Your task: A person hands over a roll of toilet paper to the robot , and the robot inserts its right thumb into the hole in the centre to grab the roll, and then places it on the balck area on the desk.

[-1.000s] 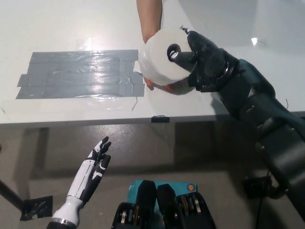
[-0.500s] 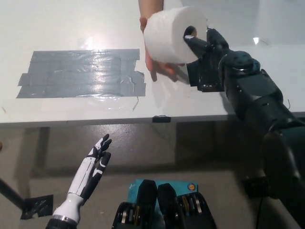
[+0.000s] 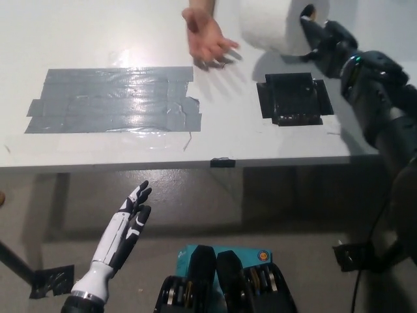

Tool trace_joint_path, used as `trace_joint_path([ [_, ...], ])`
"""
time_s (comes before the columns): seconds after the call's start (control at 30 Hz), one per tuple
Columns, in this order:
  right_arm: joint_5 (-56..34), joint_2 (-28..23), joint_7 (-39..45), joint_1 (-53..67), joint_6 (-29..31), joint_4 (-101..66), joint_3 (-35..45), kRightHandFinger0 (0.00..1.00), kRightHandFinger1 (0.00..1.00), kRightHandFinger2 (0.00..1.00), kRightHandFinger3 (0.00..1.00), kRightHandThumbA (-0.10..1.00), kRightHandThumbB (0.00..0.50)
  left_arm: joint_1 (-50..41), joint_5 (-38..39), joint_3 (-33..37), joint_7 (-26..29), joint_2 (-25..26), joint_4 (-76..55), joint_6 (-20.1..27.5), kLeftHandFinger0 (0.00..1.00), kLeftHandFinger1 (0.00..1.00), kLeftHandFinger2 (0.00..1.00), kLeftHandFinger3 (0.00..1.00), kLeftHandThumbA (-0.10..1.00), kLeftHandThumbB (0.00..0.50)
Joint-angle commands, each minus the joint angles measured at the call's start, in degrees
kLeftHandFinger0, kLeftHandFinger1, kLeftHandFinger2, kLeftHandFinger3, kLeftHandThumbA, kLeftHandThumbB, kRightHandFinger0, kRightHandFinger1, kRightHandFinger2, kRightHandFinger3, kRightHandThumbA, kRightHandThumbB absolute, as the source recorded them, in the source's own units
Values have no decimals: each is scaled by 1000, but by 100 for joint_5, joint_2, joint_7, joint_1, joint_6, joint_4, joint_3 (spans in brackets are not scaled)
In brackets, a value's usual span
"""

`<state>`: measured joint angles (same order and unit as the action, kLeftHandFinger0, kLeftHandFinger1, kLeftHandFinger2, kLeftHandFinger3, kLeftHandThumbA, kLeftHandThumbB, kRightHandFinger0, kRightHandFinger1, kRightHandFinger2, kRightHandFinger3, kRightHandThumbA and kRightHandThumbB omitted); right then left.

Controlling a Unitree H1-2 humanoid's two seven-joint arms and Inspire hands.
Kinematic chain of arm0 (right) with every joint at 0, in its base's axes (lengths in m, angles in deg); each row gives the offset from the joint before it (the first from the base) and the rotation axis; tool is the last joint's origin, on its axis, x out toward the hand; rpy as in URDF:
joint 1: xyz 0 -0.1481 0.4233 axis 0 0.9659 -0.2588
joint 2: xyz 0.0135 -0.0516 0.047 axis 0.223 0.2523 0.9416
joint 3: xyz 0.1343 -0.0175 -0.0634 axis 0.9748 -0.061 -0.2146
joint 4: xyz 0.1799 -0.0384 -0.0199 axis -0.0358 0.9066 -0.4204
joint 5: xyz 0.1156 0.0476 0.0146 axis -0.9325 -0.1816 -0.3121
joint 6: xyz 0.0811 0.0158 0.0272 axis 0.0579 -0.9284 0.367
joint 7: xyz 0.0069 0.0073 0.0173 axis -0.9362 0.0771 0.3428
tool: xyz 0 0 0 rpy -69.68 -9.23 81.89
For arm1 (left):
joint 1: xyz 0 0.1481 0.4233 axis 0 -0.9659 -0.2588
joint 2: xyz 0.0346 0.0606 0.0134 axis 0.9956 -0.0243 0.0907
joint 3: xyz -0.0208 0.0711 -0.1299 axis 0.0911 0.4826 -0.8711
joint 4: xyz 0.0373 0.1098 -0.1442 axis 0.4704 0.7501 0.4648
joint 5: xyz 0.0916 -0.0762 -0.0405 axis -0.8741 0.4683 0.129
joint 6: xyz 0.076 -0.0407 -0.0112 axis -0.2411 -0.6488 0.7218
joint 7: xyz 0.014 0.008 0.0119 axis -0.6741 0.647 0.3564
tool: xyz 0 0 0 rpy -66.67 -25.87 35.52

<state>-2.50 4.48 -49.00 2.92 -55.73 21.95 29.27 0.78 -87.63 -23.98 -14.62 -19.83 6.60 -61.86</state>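
The right robot hand holds the roll at the far right, with its thumb inside the centre hole. The roll is above the tabletop, just beyond the black patch. A person's hand lies open, palm up, to the left of the roll and apart from it. The left robot hand rests low at near left, below the tabletop edge, with its fingers spread.
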Motion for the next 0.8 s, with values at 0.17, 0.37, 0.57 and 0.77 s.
trace_joint_path([
  [0.17,455,-646,340,-439,-371,-555,-1046,43,612,1000,1000,-100,101,12,-25,-59,27,131,-67,158,1000,1000,1000,1000,1000,191],
  [0.37,1114,-968,550,-325,-102,-587,-2147,175,676,1000,1000,-100,125,-19,-8,-74,37,123,-89,173,1000,1000,1000,1000,1000,183],
  [0.57,1538,-1125,506,-162,192,-507,-3005,230,662,955,911,-100,162,-31,-28,-57,46,101,-68,177,1000,1000,1000,1000,1000,191],
  [0.77,1802,-1183,590,-123,363,-371,-3536,353,878,1000,1000,-100,126,-31,-29,-81,72,106,-62,205,1000,1000,1000,1000,1000,182],
])
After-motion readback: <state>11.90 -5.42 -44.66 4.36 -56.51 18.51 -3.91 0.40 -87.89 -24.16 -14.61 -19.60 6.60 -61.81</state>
